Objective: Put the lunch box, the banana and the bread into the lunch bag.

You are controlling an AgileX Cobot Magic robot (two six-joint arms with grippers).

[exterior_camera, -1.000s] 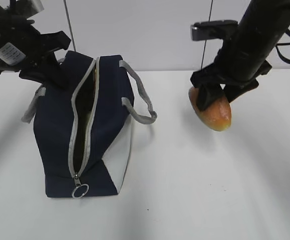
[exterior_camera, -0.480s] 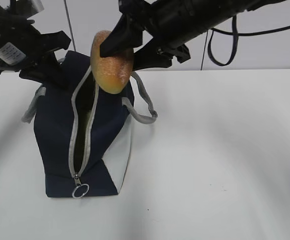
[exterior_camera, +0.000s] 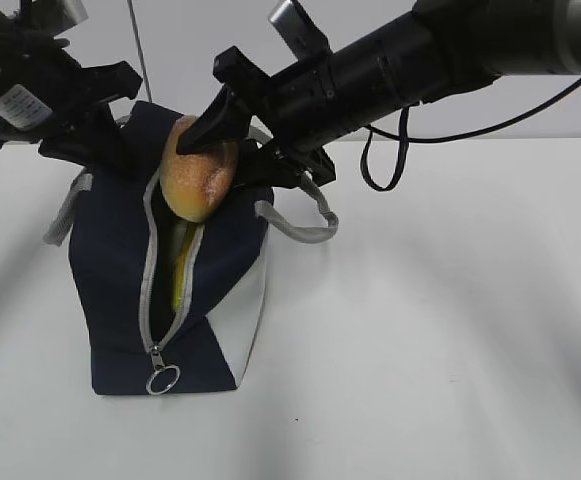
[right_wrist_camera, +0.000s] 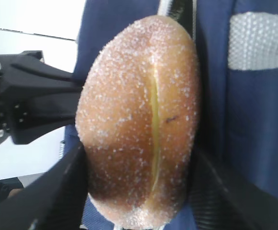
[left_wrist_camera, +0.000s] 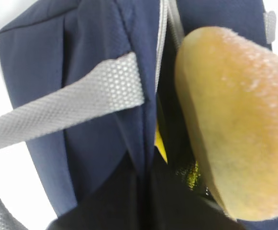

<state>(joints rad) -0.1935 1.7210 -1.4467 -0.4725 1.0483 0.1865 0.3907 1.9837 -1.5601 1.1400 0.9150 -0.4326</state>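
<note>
Holding: your right claw pinches the bread, an oval, sugar-grained golden roll with a pale slash, over the open zipper.
Bag: navy woven lunch bag on the white table, grey webbing handles.
Left claw: at the bag's rear edge; it is shut.

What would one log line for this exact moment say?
right gripper: shut on bread | bread: at lunch bag opening | left gripper: holding bag edge
</note>
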